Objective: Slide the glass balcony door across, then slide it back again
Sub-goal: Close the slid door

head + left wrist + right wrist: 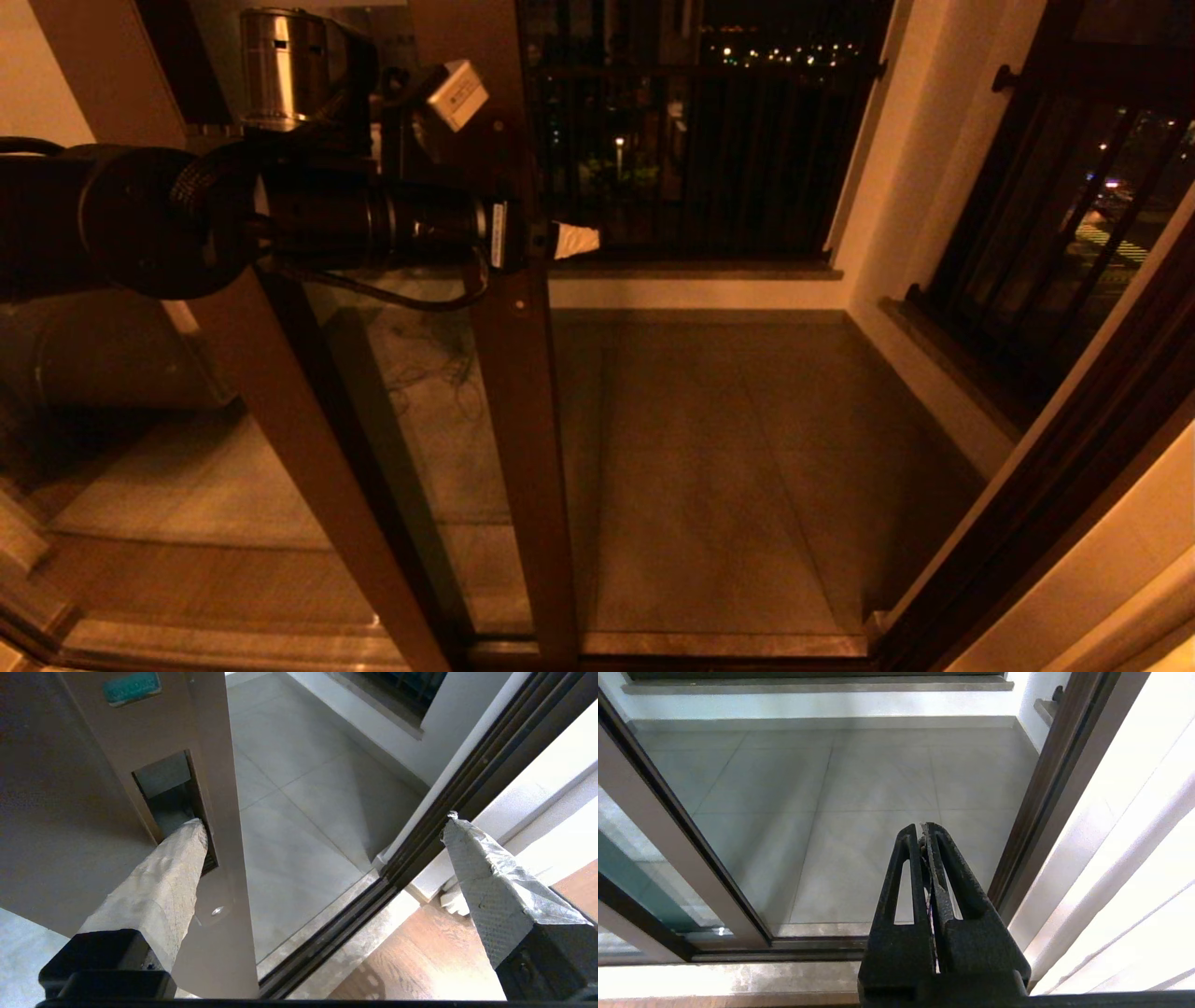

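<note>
So the glass balcony door point(509, 392) is slid partway across, its dark brown stile standing upright about in the middle of the doorway, with open tiled balcony floor point(709, 467) showing between that stile and the door jamb point(1036, 504) on the far side. The left gripper point(551, 241) is up against the stile at about handle height, arm reaching in level from the fixed-panel side. Its jaws are spread wide: in the left wrist view one tape-wrapped finger point(173, 872) has its tip poked into the recessed handle slot point(170, 798), touching the slot's edge nearest the opening, while the other wrapped finger point(486, 877) hangs free out past the stile with nothing in it, over by the jamb and floor track point(327, 938). There's a small screw point(217, 911) on the stile face just below the slot and a greenish label point(131, 687) above it.

Beyond the stile, past the floor, you can see the black-barred window point(691, 131) with city lights behind it.

The right gripper point(924, 830) is parked back from the door, pointing down at the open part of the doorway, fingers pressed together with nothing between them, hovering over the sill near the jamb
</note>
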Robot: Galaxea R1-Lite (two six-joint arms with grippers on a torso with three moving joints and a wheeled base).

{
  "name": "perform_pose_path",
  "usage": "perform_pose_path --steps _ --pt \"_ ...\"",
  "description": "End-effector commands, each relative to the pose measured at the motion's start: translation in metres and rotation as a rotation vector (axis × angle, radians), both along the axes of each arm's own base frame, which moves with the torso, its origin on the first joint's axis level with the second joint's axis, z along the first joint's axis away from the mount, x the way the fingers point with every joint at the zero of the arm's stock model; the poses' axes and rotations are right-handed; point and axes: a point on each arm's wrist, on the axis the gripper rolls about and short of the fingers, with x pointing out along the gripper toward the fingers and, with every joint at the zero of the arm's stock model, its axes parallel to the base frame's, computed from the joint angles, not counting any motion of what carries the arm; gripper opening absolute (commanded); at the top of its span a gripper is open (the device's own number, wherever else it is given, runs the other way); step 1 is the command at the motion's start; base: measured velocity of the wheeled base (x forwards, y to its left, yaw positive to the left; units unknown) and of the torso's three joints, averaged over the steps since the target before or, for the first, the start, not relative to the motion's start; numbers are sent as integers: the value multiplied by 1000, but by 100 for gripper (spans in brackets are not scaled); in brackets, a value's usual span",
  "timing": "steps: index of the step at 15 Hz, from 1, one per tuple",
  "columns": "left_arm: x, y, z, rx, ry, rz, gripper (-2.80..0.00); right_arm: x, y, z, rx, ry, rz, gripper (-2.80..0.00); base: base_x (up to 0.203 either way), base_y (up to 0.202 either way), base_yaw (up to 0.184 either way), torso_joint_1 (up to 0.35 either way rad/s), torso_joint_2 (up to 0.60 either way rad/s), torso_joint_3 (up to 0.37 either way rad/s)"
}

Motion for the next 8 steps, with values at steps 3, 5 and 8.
perform_pose_path --steps 3,5,8 --pt "-2 -9 -3 1 7 -33 0 0 0 0 -1 1 0 -280 0 0 0 0 0 0" --pt "-3 -12 -3 1 7 -42 0 0 0 0 -1 1 0 -280 0 0 0 0 0 0" --pt "-6 -17 0 -4 -3 -55 0 0 0 0 -1 1 0 -280 0 0 0 0 0 0"
